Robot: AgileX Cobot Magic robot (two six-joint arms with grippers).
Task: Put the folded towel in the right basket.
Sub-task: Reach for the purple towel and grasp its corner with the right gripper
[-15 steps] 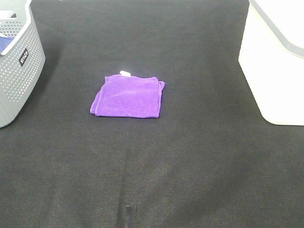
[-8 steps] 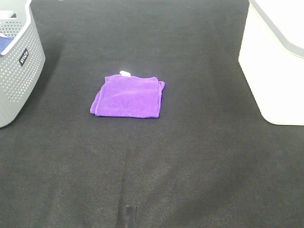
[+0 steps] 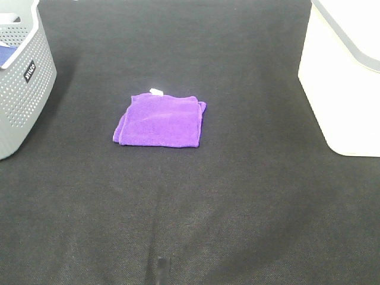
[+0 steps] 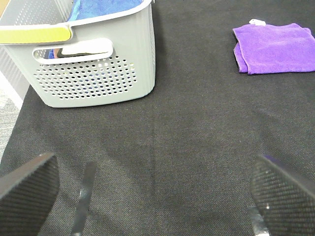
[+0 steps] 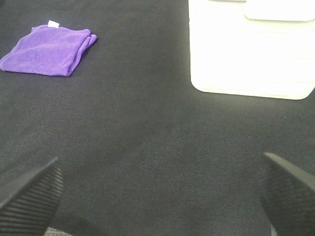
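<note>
Towel: the folded towel [image 3: 159, 120], purple, lies flat on the black table cover [image 3: 237, 208], left of the middle in the high view, with a small white tag [image 3: 156, 91] at its far edge.
Right basket: the right basket [image 3: 341, 83], white, stands at the right edge, well apart from the towel.
Left basket: the grey perforated basket [image 3: 24, 89] stands at the left edge, with blue cloth [image 4: 98, 7] inside.
Left arm: the left gripper [image 4: 155, 194] hangs high over bare cover near the grey basket. It faces the towel from well away.
Left claw: released, with jaws spread wide and nothing between them.
Right arm: the right gripper [image 5: 158, 196] hangs over bare cover, with the white basket ahead to one side and the towel ahead to the other.
Right claw: released, with its textured fingers [image 5: 29, 196] far apart and holding nothing.
Contact: neither gripper touches the towel or a basket.
</note>
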